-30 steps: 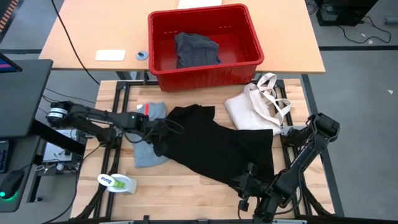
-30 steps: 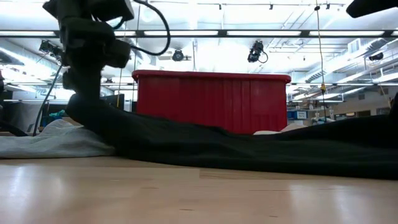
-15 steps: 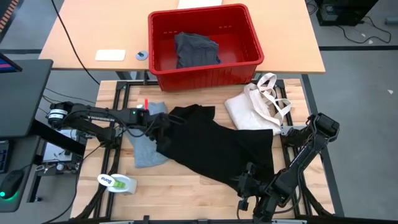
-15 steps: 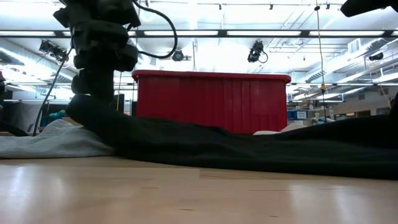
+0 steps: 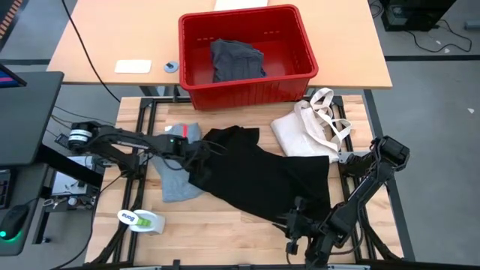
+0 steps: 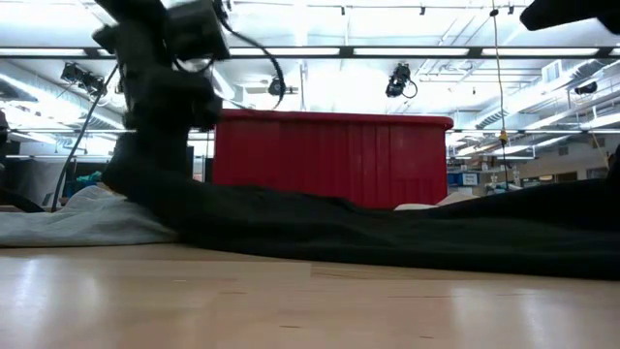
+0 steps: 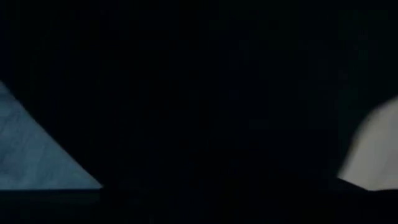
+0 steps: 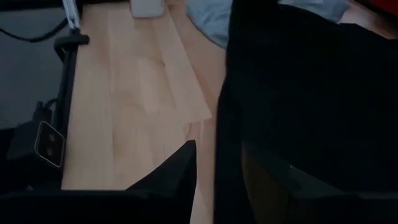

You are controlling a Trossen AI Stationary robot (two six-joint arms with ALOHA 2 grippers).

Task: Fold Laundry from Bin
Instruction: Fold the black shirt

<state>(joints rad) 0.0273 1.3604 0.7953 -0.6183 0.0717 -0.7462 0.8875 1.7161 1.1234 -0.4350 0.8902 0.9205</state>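
Observation:
The large black garment (image 5: 262,176) lies spread over the middle of the wooden table, partly on top of a light grey T-shirt (image 5: 176,184). My left gripper (image 5: 196,154) is at the garment's left edge and about half open; black cloth fills the left wrist view (image 7: 199,93). My right gripper (image 5: 294,223) is at the garment's near edge and part open. The red bin (image 5: 300,52) stands beyond the table's far edge with a dark grey garment (image 5: 236,60) inside. My left gripper is open at the black garment's left edge (image 5: 202,156), not holding it. The cloth itself hides the fingers. In the low view the cloth rises in a bunched column (image 6: 145,170) up to the gripper, and the rest lies on the table. My right gripper has the black garment's near edge (image 8: 227,143) between its two fingers (image 8: 183,165). One layer or several, I cannot tell. That end sits a little raised (image 6: 581,199), and the rest lies on the table.
A cream tote bag (image 5: 311,124) lies at the far right of the table, touching the black garment. A white and green object (image 5: 142,220) lies near the front left corner. Bare wood shows along the near edge (image 8: 137,93).
My left gripper has shifted a little toward the table's right edge and tipped, open at the black garment's left edge. The rest of the garment and my right gripper have kept still.

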